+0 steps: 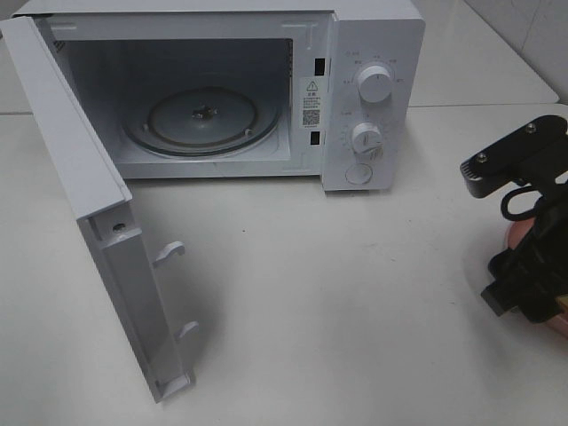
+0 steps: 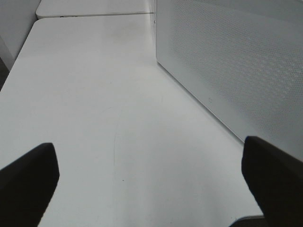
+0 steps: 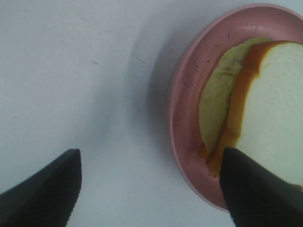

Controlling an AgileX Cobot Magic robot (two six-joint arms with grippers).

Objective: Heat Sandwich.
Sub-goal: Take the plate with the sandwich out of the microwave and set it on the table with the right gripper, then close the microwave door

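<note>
Microwave (image 1: 213, 89) door (image 1: 98, 222) open, turntable bare. Sandwich (image 3: 255, 109) on pink plate (image 3: 184, 94) at right bench (image 1: 355, 293) edge. Right gripper (image 3: 151, 189) jaws apart, straddling plate rim; left gripper (image 2: 151, 184) wide apart, empty. Risk: shallow rim grip, plate tilts, sandwich slides off.

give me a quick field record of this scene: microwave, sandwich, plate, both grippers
microwave: on the table, door swung wide open
turntable: bare, nothing on it
sandwich: on the plate, outside the microwave
plate: pink, on the table at the right, mostly hidden by the right arm in the high view
left gripper: open, over bare table beside the microwave, holding nothing
right gripper: open, one finger over the plate's rim, the other over the table
</note>
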